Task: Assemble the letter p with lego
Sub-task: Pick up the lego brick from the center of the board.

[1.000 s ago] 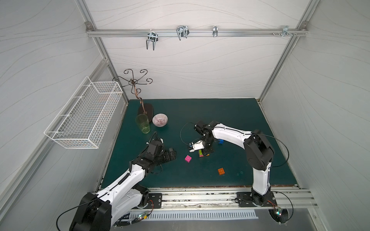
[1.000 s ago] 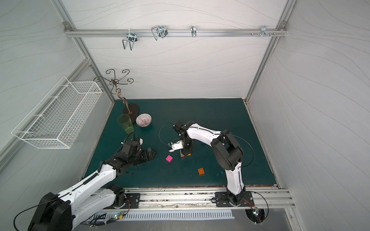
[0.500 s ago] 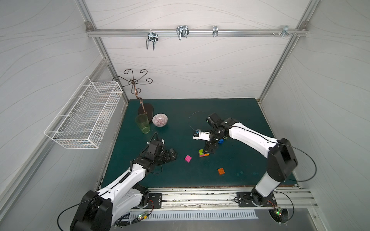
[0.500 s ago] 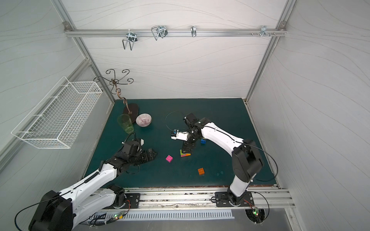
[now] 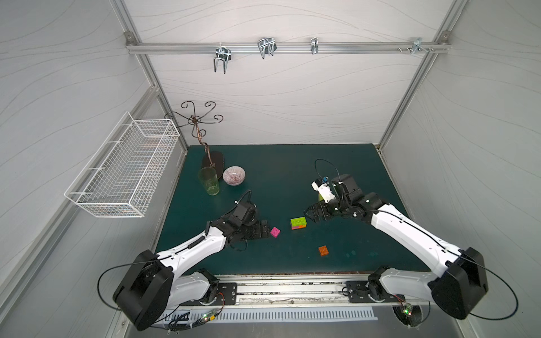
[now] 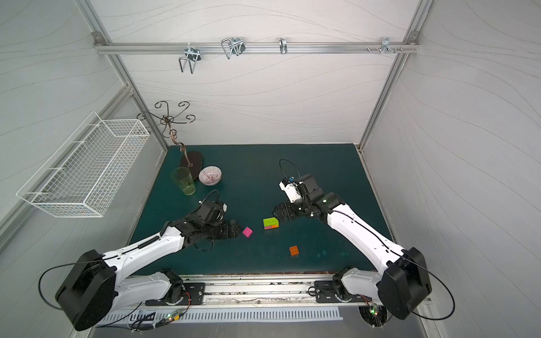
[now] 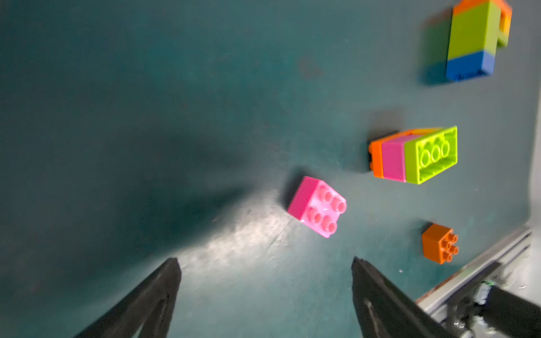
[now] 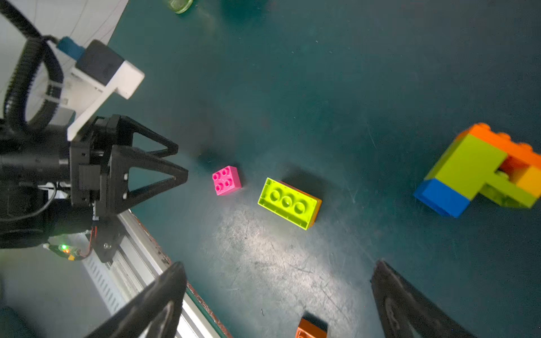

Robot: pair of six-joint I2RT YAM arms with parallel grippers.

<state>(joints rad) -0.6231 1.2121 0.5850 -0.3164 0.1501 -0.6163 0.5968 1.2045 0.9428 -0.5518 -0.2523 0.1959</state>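
Lego stack (image 5: 298, 223) released on mat (image 5: 278, 175); right gripper (image 8: 279, 266) withdrawn, spread; left gripper (image 7: 265, 260) spread, empty.

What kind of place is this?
Likely a robot test cell: white walls on an aluminium frame, a left arm and right arm on a base rail, lego on a green mat.

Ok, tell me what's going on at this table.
Lego is being assembled on a green mat. The left gripper and the right gripper are both open and hold nothing. The left one faces a loose magenta brick. The right one is near a lime, magenta and orange stack. A bigger lime, orange and blue build lies nearby, and an orange brick sits apart.
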